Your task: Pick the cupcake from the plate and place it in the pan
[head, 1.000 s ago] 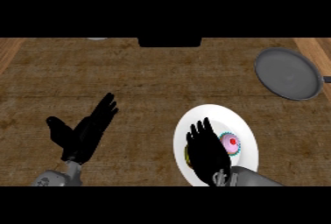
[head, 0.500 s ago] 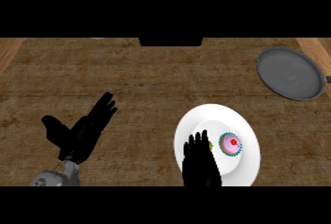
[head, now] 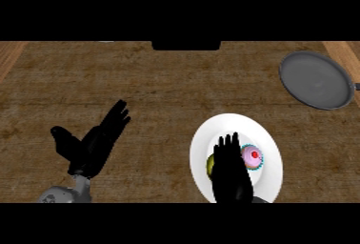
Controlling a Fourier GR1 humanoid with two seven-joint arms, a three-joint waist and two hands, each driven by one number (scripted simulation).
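Note:
A cupcake (head: 252,157) with pink frosting, a red cherry and a teal wrapper sits on the white plate (head: 211,133) at the lower right. My right hand (head: 231,171) lies over the plate just left of the cupcake, fingers straight and pointing up the view, open and holding nothing. It hides most of a yellow-green item (head: 211,165) on the plate's left side. The grey pan (head: 316,79) rests at the upper right, far from both hands. My left hand (head: 94,143) rests open at the lower left.
The counter (head: 162,90) is dark wood grain. A black object (head: 186,45) sits at the far edge, centre. The pan's handle (head: 355,87) runs off the right edge.
My right hand has slid slightly up the view and to the right, uncovering more of the plate's left side. The cupcake and the left hand have stayed put.

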